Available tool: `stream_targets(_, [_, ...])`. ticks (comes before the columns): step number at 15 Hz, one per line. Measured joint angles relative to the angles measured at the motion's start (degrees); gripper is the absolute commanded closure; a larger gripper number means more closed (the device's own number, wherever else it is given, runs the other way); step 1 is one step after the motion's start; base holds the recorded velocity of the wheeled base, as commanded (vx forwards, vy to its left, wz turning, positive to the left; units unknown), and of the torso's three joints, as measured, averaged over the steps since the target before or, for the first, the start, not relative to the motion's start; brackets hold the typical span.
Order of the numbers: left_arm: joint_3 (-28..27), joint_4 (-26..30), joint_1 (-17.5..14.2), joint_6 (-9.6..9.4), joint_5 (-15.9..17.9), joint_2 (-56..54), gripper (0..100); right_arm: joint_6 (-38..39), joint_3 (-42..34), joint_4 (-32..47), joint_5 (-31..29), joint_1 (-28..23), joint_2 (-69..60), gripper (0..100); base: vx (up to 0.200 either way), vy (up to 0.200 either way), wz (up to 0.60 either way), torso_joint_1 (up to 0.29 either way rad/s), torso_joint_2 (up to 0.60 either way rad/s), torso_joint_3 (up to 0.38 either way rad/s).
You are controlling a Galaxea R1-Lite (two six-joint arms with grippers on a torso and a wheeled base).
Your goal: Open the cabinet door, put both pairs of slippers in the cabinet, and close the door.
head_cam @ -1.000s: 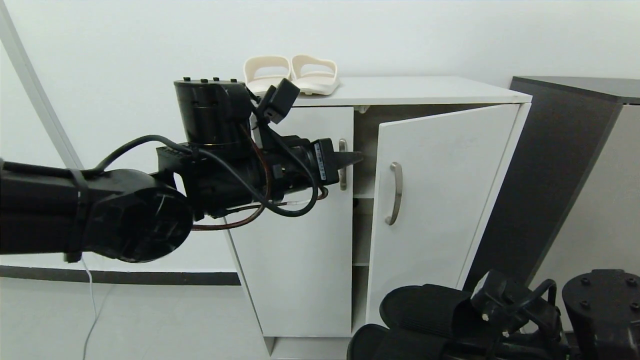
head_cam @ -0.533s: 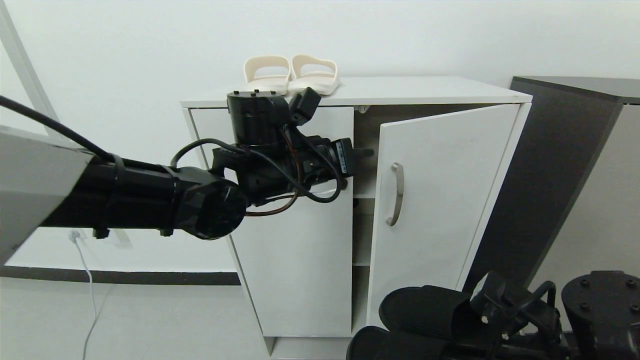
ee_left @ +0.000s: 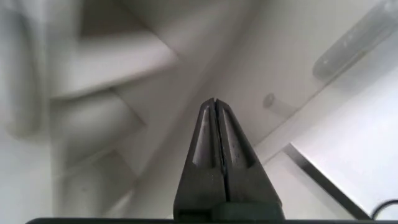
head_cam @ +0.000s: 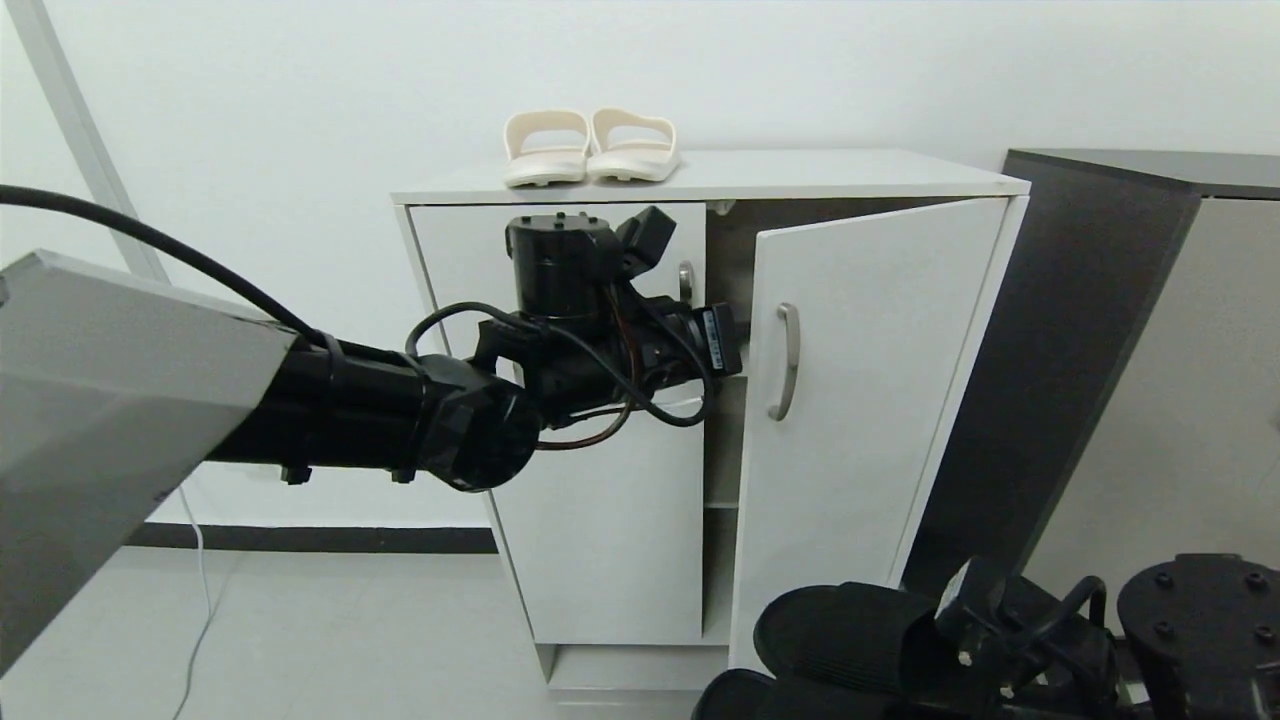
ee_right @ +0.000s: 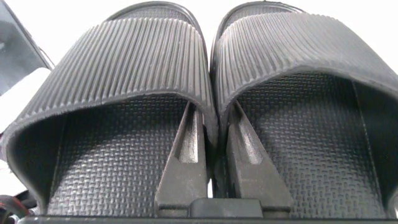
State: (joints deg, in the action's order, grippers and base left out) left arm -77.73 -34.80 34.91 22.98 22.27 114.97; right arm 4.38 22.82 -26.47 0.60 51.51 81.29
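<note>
Near and low on the right, the right gripper [ee_right: 214,134] is clamped on the black slippers [ee_right: 205,74], jaws pinching their two touching inner walls. Further in, the left gripper [ee_left: 215,124], jaws pressed together on nothing, pokes into the gap beside the ajar right door [head_cam: 860,400], which partly screens the shelves. The left door [head_cam: 600,520] is shut. A grey cupboard [head_cam: 1100,350] stands to the right. Far up on the cabinet top [head_cam: 850,172] sit the cream slippers [head_cam: 592,148].

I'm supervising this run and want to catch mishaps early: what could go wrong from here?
The right door is only ajar, and the left gripper, jaws shut, sits in the gap beside it: it may slide off the edge. The right gripper pinches the black slippers by their inner walls only; they might slip.
</note>
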Motion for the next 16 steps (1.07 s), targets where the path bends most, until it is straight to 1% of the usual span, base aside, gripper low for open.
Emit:
stream_targets(2, [1.44,-0.67,3.23,-0.02,-0.93,-0.39,100,0.02,-0.24,-0.07,0.0,0.74,-0.11,100,-0.2,0.0,0.0,0.005,0.0,0.005])
stream_targets(4, [2.36,-3.49,6.51,-0.05,-1.65,-0.89,100,0.07,-0.52,-0.2,0.06,1.41,-0.26,100,-0.2,0.0,0.0,0.002,0.0,0.0])
stream_targets(5, [2.62,-4.91,7.94,-0.05,-1.87,-1.07,100,0.07,-0.78,-0.07,0.06,1.5,-0.28,100,0.0,0.0,0.0,0.0,0.0,0.0])
stream_targets(6, [2.73,-5.27,8.55,-0.07,-1.89,-1.22,100,0.09,-0.77,-0.33,0.06,1.57,-0.33,100,0.0,0.0,0.0,0.0,0.0,0.0])
stream_targets(7, [2.9,-5.27,8.61,-0.07,-1.89,-1.38,100,0.11,-0.87,-0.13,0.09,1.63,-0.37,100,0.0,0.0,0.0,0.0,0.0,0.0])
stream_targets(12, [5.88,-6.47,6.95,-0.07,-2.0,-3.12,100,0.13,-0.78,-0.27,-0.05,1.58,-0.33,100,0.0,0.0,0.0,0.0,0.0,0.0])
stream_targets(14, [8.66,-6.5,5.49,-0.21,-1.96,-5.88,100,0.51,0.35,-0.63,-0.6,0.65,0.27,100,0.0,0.0,0.0,0.0,0.0,0.0])
stream_targets(16, [13.03,-6.28,3.58,-0.49,-2.13,-10.67,100,0.68,2.43,-2.0,-3.46,-2.11,2.39,100,0.0,0.0,0.0,0.0,0.0,0.0])
